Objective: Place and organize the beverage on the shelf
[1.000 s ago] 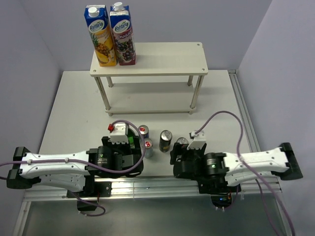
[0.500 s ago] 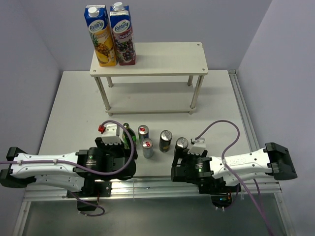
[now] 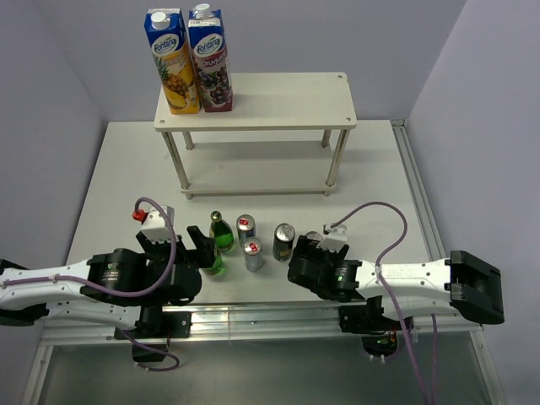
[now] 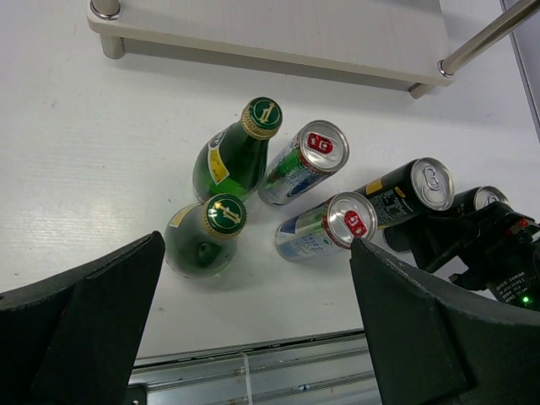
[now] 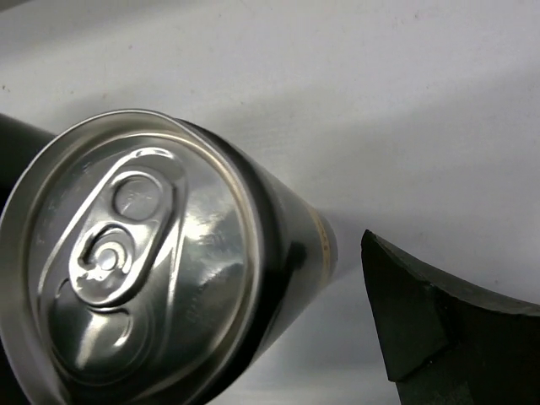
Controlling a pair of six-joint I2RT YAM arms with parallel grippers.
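The white shelf (image 3: 278, 101) stands at the back of the table. In front of it stand two green bottles (image 4: 240, 152) (image 4: 207, 238), two silver-blue cans (image 4: 299, 164) (image 4: 329, 228) and two dark cans (image 4: 405, 194). My left gripper (image 4: 253, 337) is open and empty, high and just near-left of the bottles (image 3: 219, 232). My right gripper (image 3: 304, 260) is open at the second dark can (image 5: 143, 253). One finger (image 5: 447, 337) stands apart from that can's right side; the other finger is out of view. That can is mostly hidden in the top view.
Two tall blue-topped juice cartons (image 3: 173, 63) (image 3: 209, 59) stand on the left of the shelf's top board. The shelf's lower board (image 4: 295, 34) lies just beyond the drinks. A metal rail (image 3: 253, 319) runs along the near table edge. Purple walls close in both sides.
My left arm has drawn back to the left, uncovering both green bottles. My right gripper has come down to the right-hand dark can.
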